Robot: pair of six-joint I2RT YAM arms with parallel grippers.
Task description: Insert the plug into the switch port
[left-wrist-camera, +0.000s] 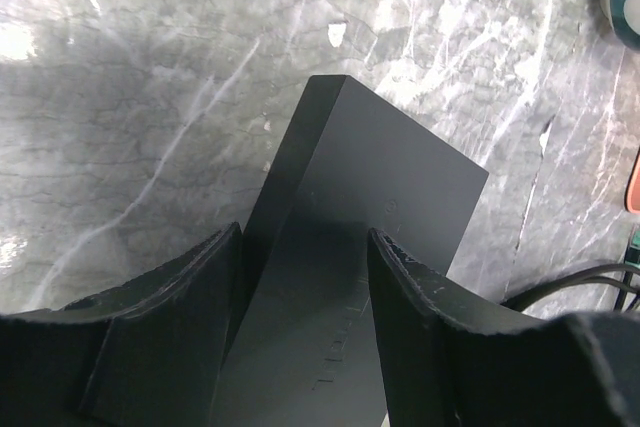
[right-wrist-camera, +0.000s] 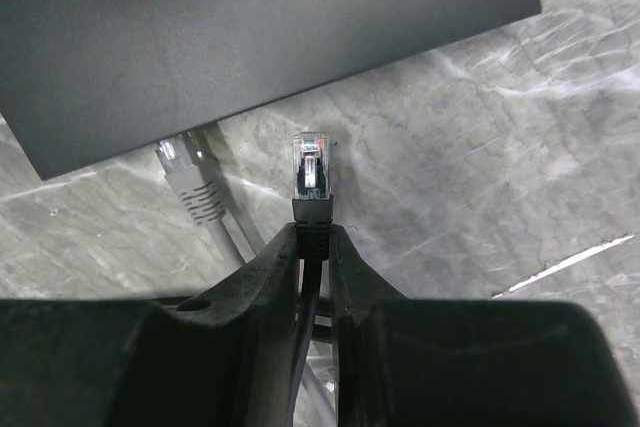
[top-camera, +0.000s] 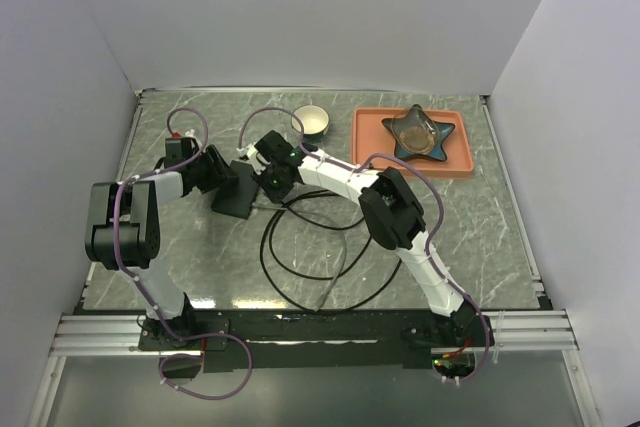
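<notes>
Two arms are standing at the table's [top-camera: 480, 247] near edge: left arm [top-camera: 120, 222] and right arm [top-camera: 400, 212]. Two grippers are showing: left gripper [left-wrist-camera: 305, 237] and right gripper [right-wrist-camera: 312, 235]. One switch [left-wrist-camera: 370, 177] is lying there. Two plugs are showing, black plug [right-wrist-camera: 311, 172] and grey plug [right-wrist-camera: 185, 175], ending two cables, black cable [top-camera: 263, 245] and grey cable [right-wrist-camera: 222, 232]. One cup [top-camera: 313, 121], one tray [top-camera: 370, 152] and one star dish [top-camera: 420, 132] are sitting behind.
</notes>
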